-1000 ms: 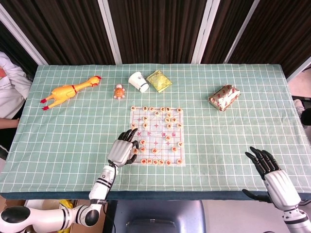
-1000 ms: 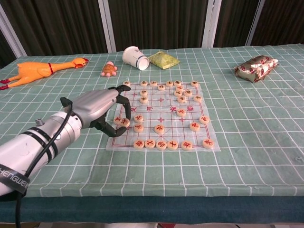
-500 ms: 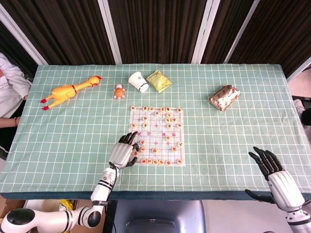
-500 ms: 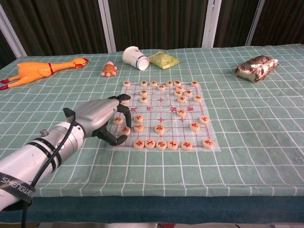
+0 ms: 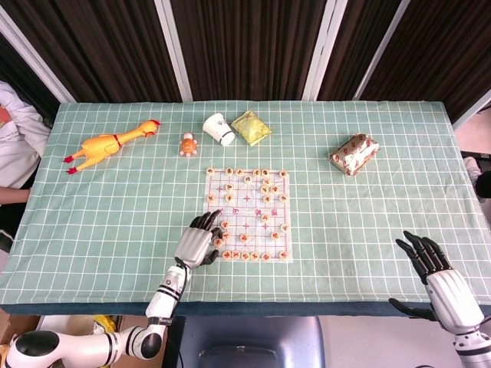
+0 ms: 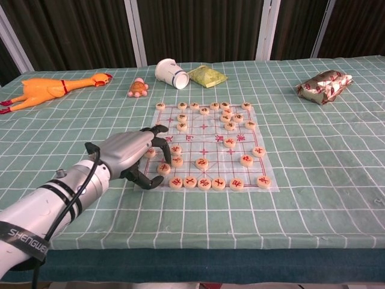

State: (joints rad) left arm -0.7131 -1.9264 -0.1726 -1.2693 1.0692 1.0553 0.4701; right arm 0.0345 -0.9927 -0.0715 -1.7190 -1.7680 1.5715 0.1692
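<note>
the left hand (image 6: 135,158) sits at the near-left corner of the chess board (image 6: 240,153), fingers curled over a round piece (image 6: 163,168) there — whether they actually pinch it i cannot tell. this looks like the end of sliding the piece into place; the next move calls for letting go and drawing the hand away without nudging the near row of pieces (image 6: 204,182) just beside. the right hand (image 5: 433,268) hangs off the table edge, fingers apart, holding nothing. the rubber chicken (image 5: 107,142), tipped cup (image 5: 218,129) and foil packet (image 5: 354,153) lie well apart.
</note>
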